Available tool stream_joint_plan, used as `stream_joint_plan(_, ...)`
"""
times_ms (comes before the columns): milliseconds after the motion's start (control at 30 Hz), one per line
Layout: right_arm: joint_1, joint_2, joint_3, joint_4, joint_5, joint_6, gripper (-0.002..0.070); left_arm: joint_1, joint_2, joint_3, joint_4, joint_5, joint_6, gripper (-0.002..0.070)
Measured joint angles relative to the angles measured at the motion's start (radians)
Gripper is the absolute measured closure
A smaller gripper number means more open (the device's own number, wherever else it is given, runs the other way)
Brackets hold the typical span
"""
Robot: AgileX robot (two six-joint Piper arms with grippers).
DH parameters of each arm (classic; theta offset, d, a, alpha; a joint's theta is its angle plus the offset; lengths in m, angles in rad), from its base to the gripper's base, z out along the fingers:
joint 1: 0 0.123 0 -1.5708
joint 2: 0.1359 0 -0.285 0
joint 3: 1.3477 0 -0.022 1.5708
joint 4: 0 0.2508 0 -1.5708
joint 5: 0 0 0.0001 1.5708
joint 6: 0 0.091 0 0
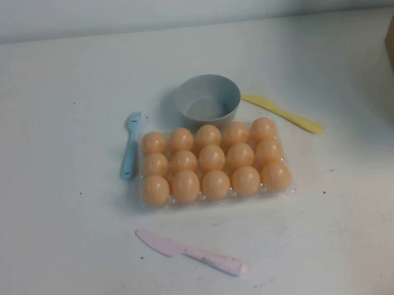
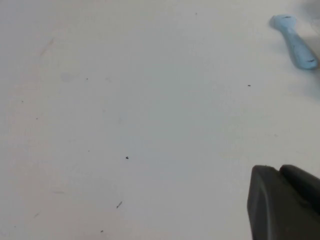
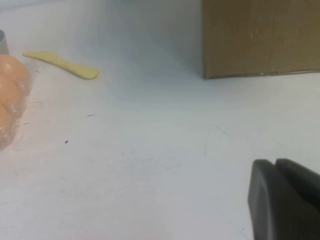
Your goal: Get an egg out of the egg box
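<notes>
Smooth, light egg (image 1: 276,175) at the egg box's (image 1: 290,190) 4 o'clock corner suits a gentle side pinch; left claw (image 2: 285,205) and right claw (image 3: 285,200) parked, both shut.

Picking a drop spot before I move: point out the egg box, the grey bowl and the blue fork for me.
egg box (image 1: 290,189): high view, clear near-right corner of the tray.
grey bowl (image 1: 208,108): high view, inside floor.
blue fork (image 1: 128,158): high view, middle of the handle.

- Above the clear plastic egg box (image 1: 287,191) I see open air.
- Flanking it: grey round bowl (image 1: 207,99), blue plastic fork (image 1: 130,146), pink plastic knife (image 1: 190,252).
- Left gripper (image 2: 285,205) and right gripper (image 3: 286,200) over bare white table (image 1: 52,220).
</notes>
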Motion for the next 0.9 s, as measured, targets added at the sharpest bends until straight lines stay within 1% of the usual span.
stream_joint_plan(767,0.000,0.000,0.000,0.000,0.000,0.000,0.0694,0.000,0.000,0.000,-0.002,-0.002,0.000,0.0678)
stream_joint_plan(833,0.000,0.000,0.000,0.000,0.000,0.000,0.0694,0.000,0.000,0.000,-0.028,-0.017,-0.007,0.0678)
stream_joint_plan(900,0.000,0.000,0.000,0.000,0.000,0.000,0.0694,0.000,0.000,0.000,-0.085,-0.047,-0.032,0.0678)
